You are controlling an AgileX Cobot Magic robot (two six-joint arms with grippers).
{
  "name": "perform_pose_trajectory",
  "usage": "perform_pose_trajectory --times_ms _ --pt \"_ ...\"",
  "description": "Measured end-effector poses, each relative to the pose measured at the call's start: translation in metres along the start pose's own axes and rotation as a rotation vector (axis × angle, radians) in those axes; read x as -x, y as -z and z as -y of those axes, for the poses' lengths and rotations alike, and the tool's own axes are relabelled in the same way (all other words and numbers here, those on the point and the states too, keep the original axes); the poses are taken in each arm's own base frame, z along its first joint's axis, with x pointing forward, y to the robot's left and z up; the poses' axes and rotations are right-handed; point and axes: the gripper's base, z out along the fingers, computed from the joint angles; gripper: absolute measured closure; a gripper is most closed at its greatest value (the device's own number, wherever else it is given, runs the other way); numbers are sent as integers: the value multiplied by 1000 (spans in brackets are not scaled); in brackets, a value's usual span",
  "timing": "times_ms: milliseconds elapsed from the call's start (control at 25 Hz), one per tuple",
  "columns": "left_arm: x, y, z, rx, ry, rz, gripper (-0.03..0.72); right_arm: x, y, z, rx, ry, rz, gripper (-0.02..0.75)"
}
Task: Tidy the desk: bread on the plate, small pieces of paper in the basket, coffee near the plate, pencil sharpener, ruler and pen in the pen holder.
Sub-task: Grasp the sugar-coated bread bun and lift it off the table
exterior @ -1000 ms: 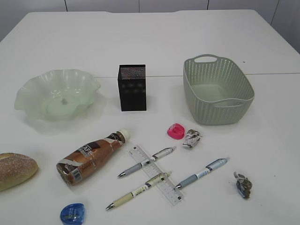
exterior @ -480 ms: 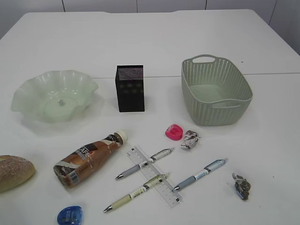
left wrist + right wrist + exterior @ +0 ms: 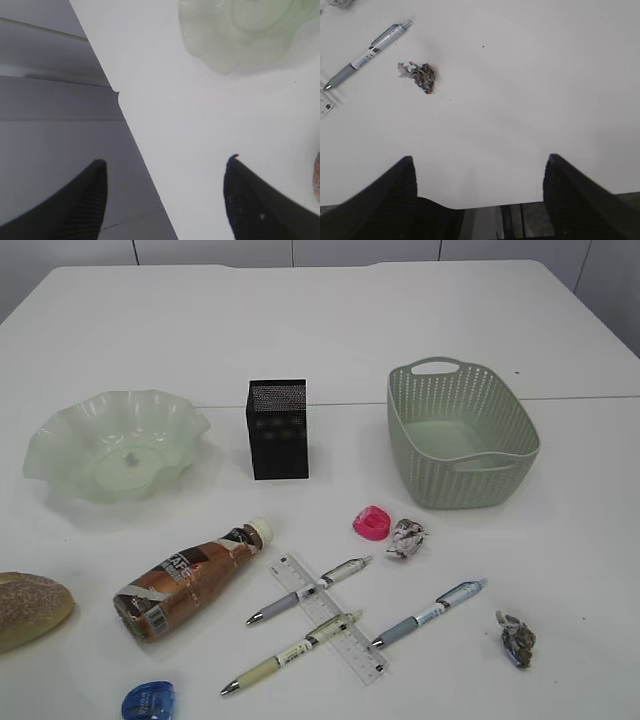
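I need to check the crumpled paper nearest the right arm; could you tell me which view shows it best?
The right wrist view: the grey paper ball lies unobstructed, beside a pen. The exterior view shows it smaller, near the desk's front right. The left wrist view misses it.

On the tabletop [image 3: 330, 320], the plate [image 3: 112, 443] sits at the left, the pen holder [image 3: 277, 428] in the middle and the basket [image 3: 460, 434] at the right. Nearer the camera, the bread [image 3: 28, 609] lies at the left edge, the coffee [image 3: 190, 577] on its side right of it. Two pens [image 3: 310, 589] cross the ruler [image 3: 328, 616]. One paper ball [image 3: 407, 537] lies in front of the basket, another [image 3: 517, 638] farther right.
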Motion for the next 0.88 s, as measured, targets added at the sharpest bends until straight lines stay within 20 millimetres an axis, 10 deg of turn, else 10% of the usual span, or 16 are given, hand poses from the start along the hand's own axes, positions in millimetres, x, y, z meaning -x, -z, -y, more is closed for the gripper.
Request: perform_pose_trajectory --times_ms 880 --pt "19 -102 18 -656 8 -216 155 9 -19 -11 82 -6 -109 160"
